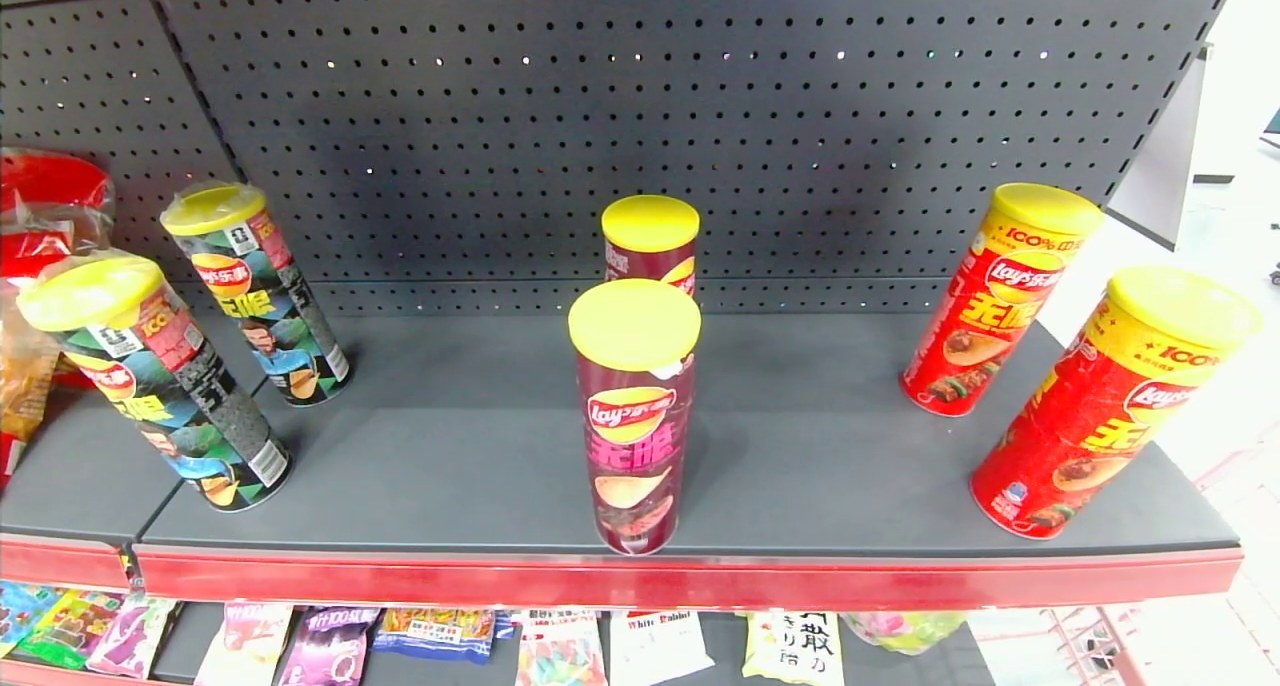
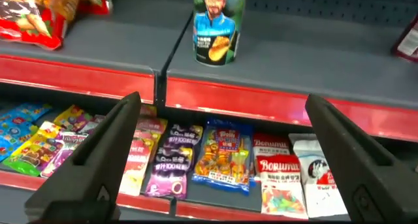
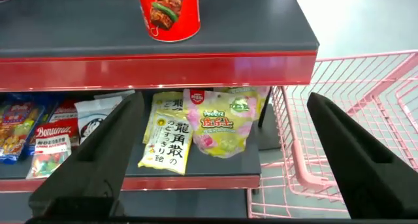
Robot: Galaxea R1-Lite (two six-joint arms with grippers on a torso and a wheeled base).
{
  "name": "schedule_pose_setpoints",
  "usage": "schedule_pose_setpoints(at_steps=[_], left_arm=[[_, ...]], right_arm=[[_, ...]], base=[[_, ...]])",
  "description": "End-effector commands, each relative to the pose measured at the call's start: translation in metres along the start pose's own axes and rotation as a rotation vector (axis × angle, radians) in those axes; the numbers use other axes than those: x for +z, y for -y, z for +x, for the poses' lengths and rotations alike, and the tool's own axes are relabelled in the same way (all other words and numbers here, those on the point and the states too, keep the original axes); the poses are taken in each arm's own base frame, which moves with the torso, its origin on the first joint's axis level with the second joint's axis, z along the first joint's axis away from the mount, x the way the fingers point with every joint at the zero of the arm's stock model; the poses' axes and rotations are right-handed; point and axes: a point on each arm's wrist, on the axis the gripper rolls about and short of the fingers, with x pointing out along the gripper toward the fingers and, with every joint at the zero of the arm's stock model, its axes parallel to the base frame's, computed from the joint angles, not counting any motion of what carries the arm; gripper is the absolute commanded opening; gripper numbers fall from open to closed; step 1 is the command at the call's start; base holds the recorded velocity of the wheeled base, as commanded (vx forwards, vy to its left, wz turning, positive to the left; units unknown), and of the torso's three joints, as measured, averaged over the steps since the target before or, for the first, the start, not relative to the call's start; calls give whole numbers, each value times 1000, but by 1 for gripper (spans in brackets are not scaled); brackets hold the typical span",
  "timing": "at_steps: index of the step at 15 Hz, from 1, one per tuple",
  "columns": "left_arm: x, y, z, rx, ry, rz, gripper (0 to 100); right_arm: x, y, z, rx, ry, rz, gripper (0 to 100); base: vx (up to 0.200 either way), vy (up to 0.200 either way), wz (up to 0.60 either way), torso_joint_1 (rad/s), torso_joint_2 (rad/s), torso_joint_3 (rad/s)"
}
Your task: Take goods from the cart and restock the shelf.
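Shelf (image 1: 800, 436); left gripper (image 2: 222, 101), right gripper (image 3: 225, 98) spread, empty.

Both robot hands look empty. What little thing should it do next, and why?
Probably swing the right gripper toward the pink cart beside it to fetch something. Both it and the left gripper are open and hold nothing, and the shelf has bare room on either side of the maroon can.

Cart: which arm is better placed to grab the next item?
Probably right: the right gripper, fingers open, is next to the pink cart; the left gripper faces snack bags farther away.
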Motion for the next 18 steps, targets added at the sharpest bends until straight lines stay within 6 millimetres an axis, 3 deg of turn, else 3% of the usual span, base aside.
schedule_pose_setpoints(at_steps=[1, 18], left_arm=[[-6, 0, 1, -19, -30, 15, 100], [-6, 0, 1, -23, -32, 20, 100]], right_arm=[[0, 0, 0, 17, 5, -3, 100], [-2, 1, -6, 48, 76, -9, 100]], base=[[0, 0, 0, 0, 0, 0], [0, 0, 0, 0, 0, 0]])
